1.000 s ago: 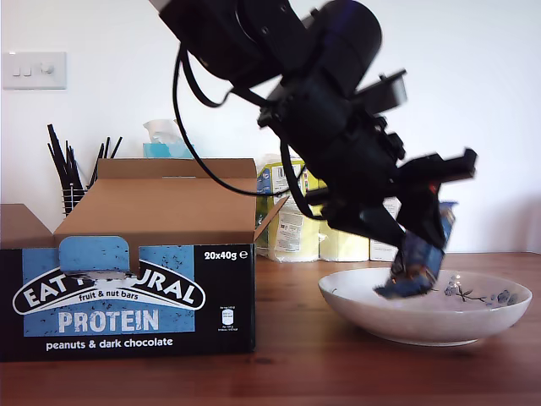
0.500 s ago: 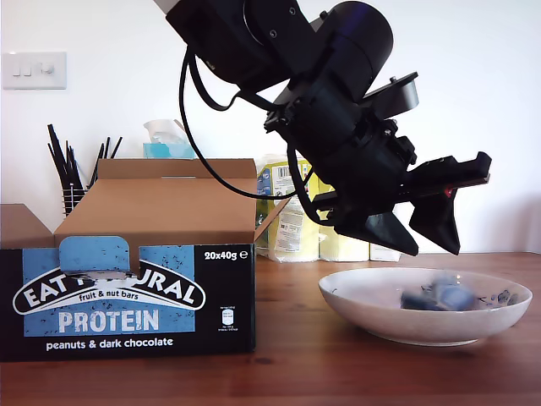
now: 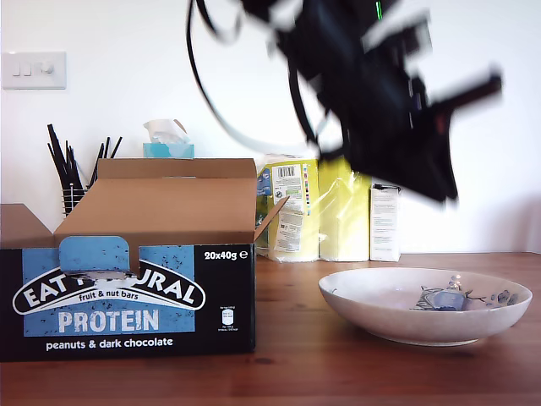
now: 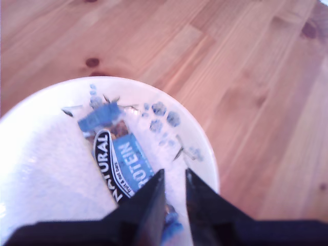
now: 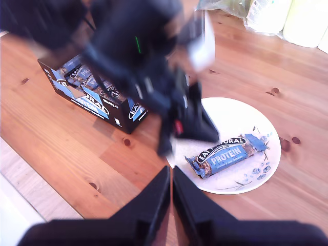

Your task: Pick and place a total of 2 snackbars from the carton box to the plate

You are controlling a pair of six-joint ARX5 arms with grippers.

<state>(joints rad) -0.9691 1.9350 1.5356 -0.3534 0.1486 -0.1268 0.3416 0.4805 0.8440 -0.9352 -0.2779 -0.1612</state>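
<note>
My first gripper (image 4: 174,202) is seen in its wrist view with the jaws drawn near together, a narrow slit between the fingers (image 4: 145,205); nothing is clasped and nothing is touched. It hangs above the plate (image 4: 36,169), clear of the one snackbar (image 4: 122,165) lying there. In the exterior view this arm is blurred, raised well above the plate (image 3: 372,317) at roughly its twelve o'clock.

My second gripper (image 5: 171,200) is likewise pinched almost closed and empty, with its fingers (image 5: 148,205) in contact with nothing. From high up it looks down on the table (image 5: 61,154).

One snackbar (image 5: 225,156) is counted on the plate (image 5: 233,115), lying flat inside it, label up, one crinkled end near the painted sprig. In the exterior view only its end (image 3: 441,298) shows over the rim.

One carton box (image 3: 127,271) is recorded, open, well apart from the plate at its nine o'clock in the exterior view. Further bars are visible inside the carton box (image 5: 92,87); their number cannot be told.

One plate, one box, two grippers are noted.
</note>
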